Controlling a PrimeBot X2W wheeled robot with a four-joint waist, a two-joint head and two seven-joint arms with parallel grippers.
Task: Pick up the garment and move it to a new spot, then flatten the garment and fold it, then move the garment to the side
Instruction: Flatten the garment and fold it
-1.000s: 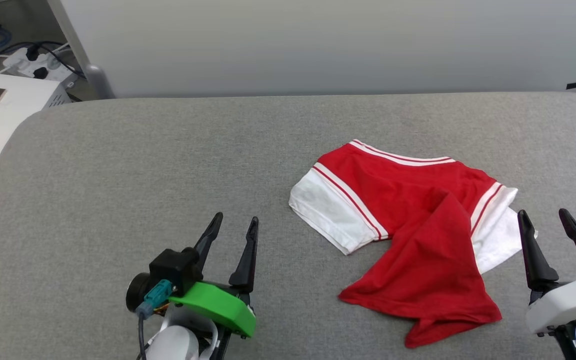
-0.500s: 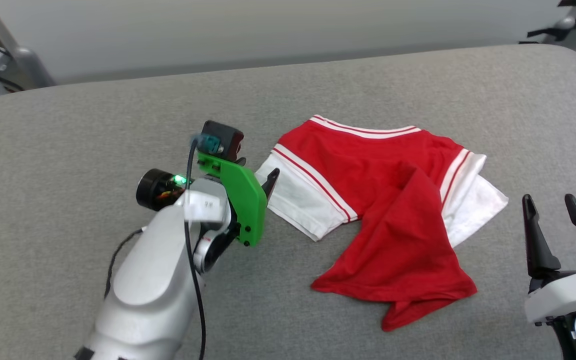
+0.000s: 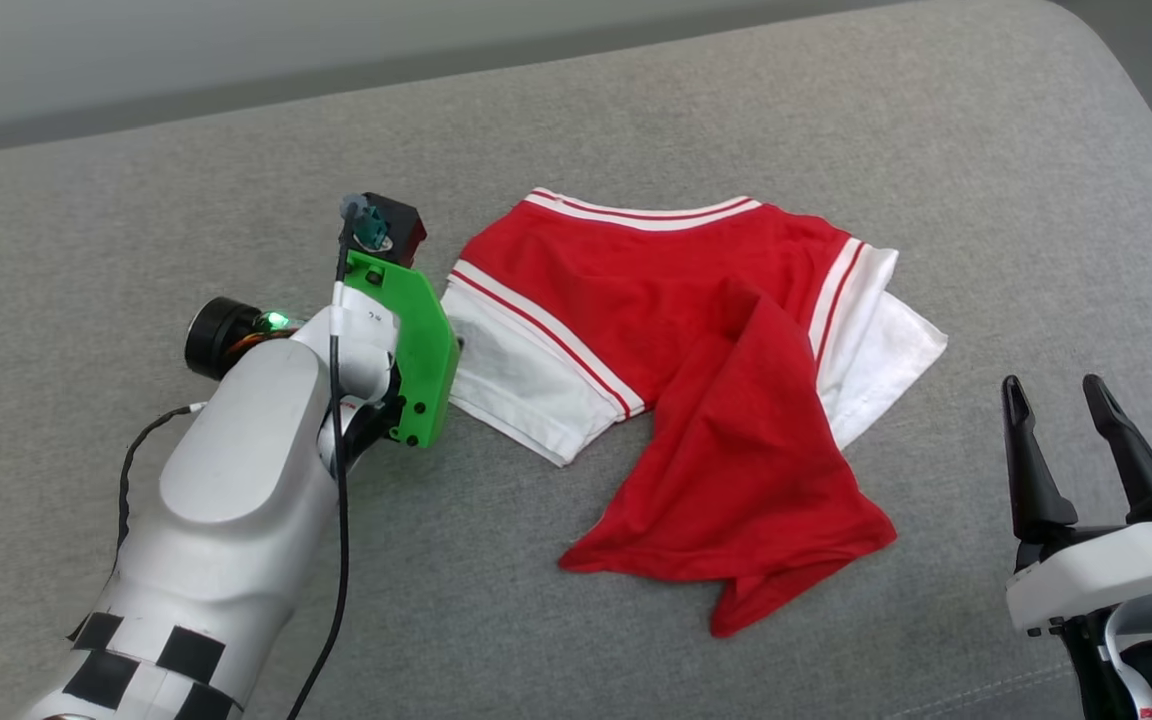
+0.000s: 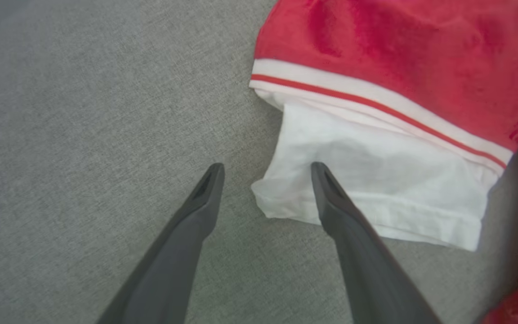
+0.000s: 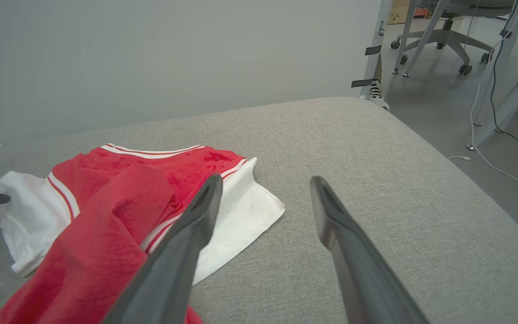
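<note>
Arriving from its near rest, the left gripper (image 4: 266, 165), jaws apart, now straddles the shirt's (image 3: 636, 300) white sleeve (image 4: 376, 180), pickup pending.

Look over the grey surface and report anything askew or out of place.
The garment lies rumpled rather than flat. A red flap is thrown diagonally across its body, and the white sleeve on the robot's right looks creased and doubled over. Nothing appears torn or spilled.
</note>
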